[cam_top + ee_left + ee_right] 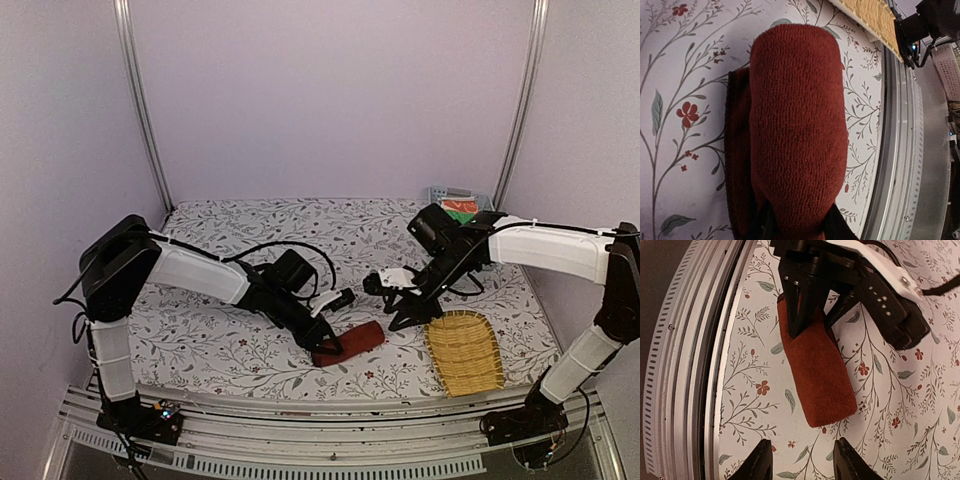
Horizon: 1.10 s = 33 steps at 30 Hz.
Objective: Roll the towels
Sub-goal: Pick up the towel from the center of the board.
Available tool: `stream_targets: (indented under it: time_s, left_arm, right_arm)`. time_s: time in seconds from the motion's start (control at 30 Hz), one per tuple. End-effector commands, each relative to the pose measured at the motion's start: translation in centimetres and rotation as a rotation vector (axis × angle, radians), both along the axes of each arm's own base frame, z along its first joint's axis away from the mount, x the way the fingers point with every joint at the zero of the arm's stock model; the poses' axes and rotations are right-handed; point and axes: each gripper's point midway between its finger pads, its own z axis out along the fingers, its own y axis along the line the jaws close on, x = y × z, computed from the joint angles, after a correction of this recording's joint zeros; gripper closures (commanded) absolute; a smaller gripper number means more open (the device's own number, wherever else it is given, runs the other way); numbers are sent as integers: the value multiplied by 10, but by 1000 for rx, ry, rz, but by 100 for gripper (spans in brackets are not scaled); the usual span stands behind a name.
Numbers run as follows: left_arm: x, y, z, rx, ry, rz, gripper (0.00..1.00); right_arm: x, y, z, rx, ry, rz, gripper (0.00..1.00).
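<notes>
Table (220, 340): covered with a floral-print cloth and carrying all items noted below.

Left arm (190, 270): reaches from 8 o'clock toward the table's near centre. Right arm (550, 245): reaches in from 3 o'clock, wrist angled down.

Wicker tray (465, 352): lies flat at 4 o'clock, close to the front edge.

Reddish-brown towel (352, 342): rolled into a short cylinder and lying on the cloth at 6 o'clock near the front rail. In the overhead view its axis runs from 8 to 2 o'clock. It is apart from the tray.

Grey bin (440, 192): stands at 1 o'clock by the back wall, with green and orange cloth showing inside.

Left gripper (322, 335): jaws clamped on the 8 o'clock end of the roll, one finger on each side.

Right gripper (801, 452): jaws parted with nothing between them, above the roll's free end and not touching it.
</notes>
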Motion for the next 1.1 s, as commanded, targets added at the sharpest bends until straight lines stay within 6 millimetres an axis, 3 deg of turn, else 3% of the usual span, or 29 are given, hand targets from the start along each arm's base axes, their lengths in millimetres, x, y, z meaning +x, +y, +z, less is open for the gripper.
stream_targets:
  time_s: [0.0,0.23,0.53,0.73,0.93,1.07]
  left_arm:
    - [-35,43,-42,155,307,54,76]
    - [-30,48,-44,124,433,98,78]
    - [-22,52,-49,117,478,125,80]
    - [-18,54,-52,119,488,136,80]
    - [-12,58,-59,127,498,159,79]
    - [-3,57,-55,133,445,172,75]
  right_arm:
    - [-2,26,-15,-20,-141,74,55]
    - [-2,61,-52,-108,-315,88,51]
    - [-10,88,-83,-126,-369,148,50]
    - [-19,90,-109,-180,-398,190,49]
    - [-20,91,-113,-189,-390,199,47]
    - [-26,88,-130,-220,-341,219,50]
